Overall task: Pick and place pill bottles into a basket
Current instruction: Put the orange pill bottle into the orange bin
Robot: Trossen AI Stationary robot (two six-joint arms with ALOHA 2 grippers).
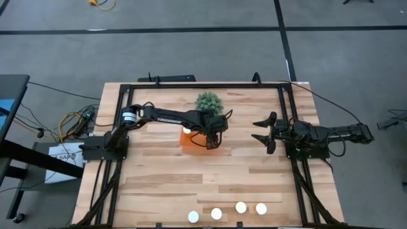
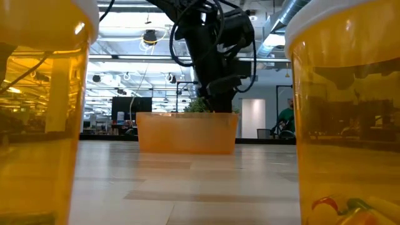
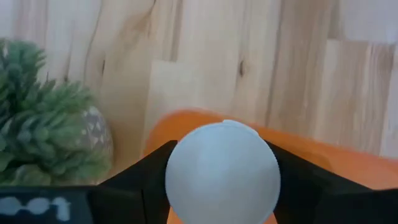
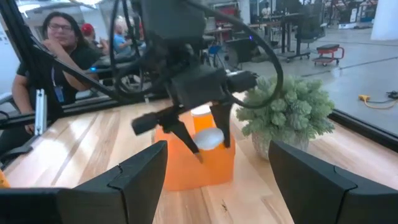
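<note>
High view: left end effector (image 1: pixel 210 137) hung over orange basket (image 1: pixel 189 141) mid-bench, beside plant (image 1: pixel 208 102). Left wrist view: fingers (image 3: pixel 146 174) pinched white-capped pill bottle (image 3: pixel 222 169) above basket rim. Right end effector (image 1: pixel 266 132) parked spread near right bench (image 1: pixel 165 184) edge, well apart. Four bottles (image 1: pixel 217 214) lined along near edge; wide bare wood between them and basket. Basket interior hidden under arm. Low view: two bottles cropped at frame sides.

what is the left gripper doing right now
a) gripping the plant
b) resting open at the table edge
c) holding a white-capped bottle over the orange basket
c: the left gripper is shut on a pill bottle above the basket, beside the plant.
</note>
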